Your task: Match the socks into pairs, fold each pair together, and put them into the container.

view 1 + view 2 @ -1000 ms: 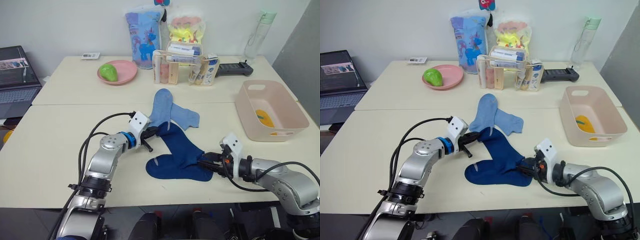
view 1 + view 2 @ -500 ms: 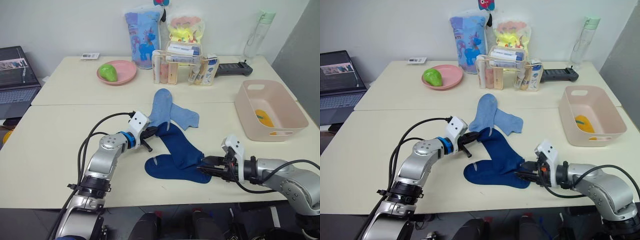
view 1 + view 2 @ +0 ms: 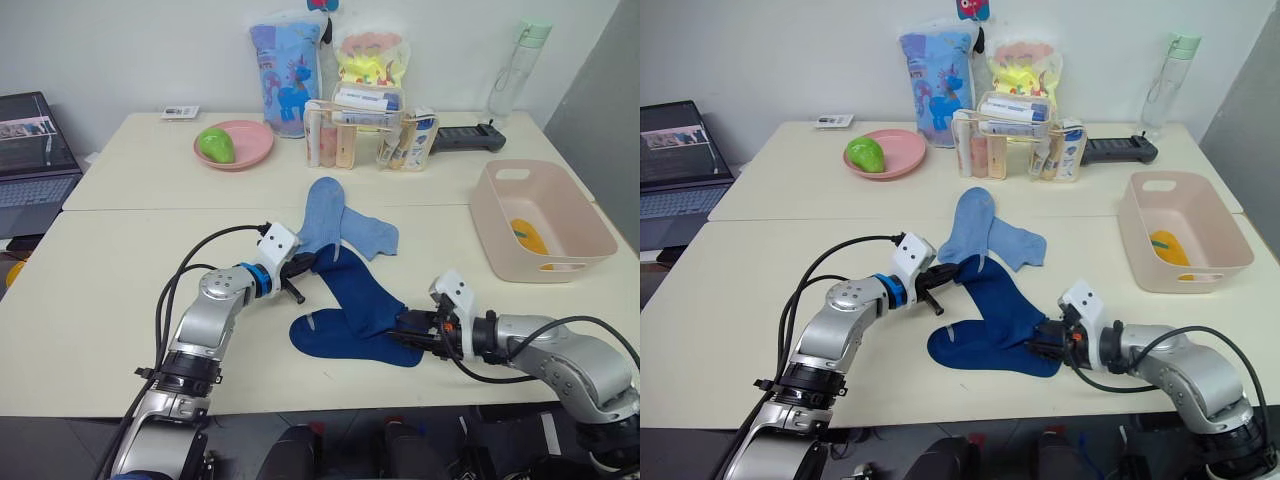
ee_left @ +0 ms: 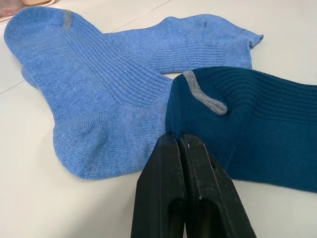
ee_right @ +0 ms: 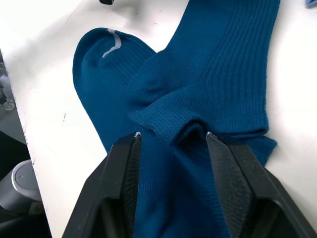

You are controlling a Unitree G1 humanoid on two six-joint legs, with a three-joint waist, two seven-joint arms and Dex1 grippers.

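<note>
Two dark navy socks (image 3: 362, 312) crossed on the worktop (image 3: 110, 290), long axes running far-left to near-right. Left gripper (image 4: 179, 141) jaws clenched at the far toe, holding it; right gripper (image 5: 171, 141) jaws parted astride the near cuff.

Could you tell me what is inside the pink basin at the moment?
The container holds something mustard yellow with a small green mark, apparently socks. Whether one or two lie there cannot be told.
</note>
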